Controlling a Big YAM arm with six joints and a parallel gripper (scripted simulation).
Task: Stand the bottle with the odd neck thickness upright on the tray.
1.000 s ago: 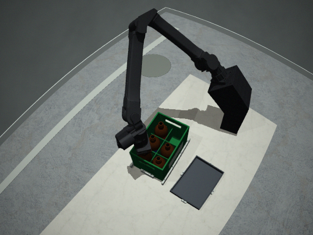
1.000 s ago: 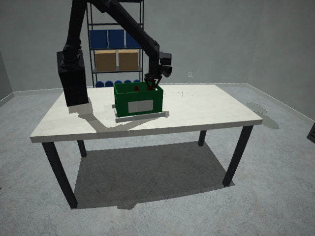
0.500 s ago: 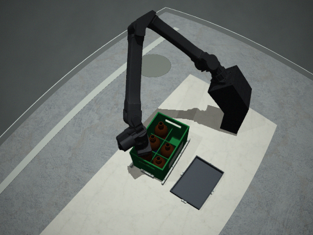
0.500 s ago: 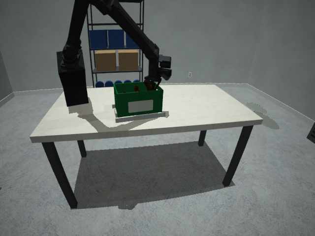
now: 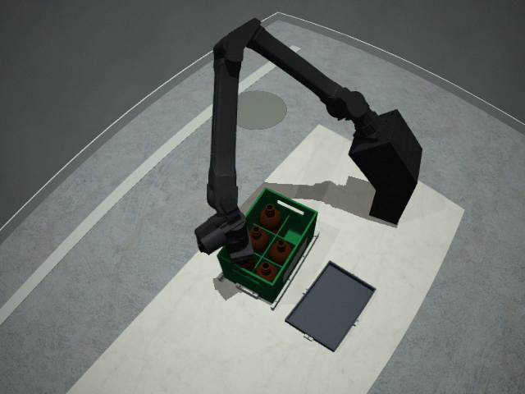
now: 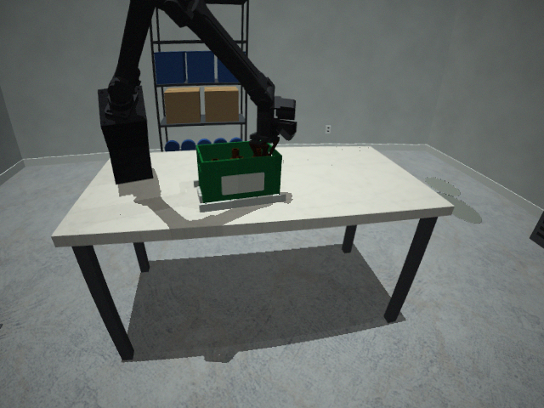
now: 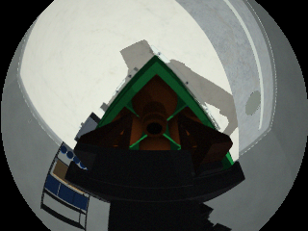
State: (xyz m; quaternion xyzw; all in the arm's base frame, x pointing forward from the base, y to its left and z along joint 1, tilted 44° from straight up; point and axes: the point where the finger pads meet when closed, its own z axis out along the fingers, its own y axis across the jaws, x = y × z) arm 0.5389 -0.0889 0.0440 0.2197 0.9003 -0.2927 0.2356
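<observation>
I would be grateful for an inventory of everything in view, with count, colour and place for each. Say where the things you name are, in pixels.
Table [image 6: 351, 184]: one, pale top, dark legs, on the grey floor.
Crate [image 5: 292, 271] [image 6: 211, 184]: one, green, on the table.
Bottles [image 5: 280, 252] [image 7: 155, 103]: five, brown, in the crate; one compartment has none.
Tray [image 5: 330, 305]: one, dark grey, beside the crate.
Strips [image 5: 295, 271] [image 6: 241, 204]: several, pale, along the crate's foot.
Shelf rack [image 6: 200, 42]: one, dark, by the wall.
Bins [image 6: 170, 67]: three, blue, on the rack.
Boxes [image 6: 182, 105]: two, tan, below the bins.
Round items [image 6: 172, 145]: five visible, blue, lowest.
Wall outlet [image 6: 328, 128]: one, white.
Arm [image 5: 223, 122] [image 6: 237, 57]: one, black.
Gripper [image 7: 154, 128]: one, open, dark with brownish fingers, over a corner bottle.
</observation>
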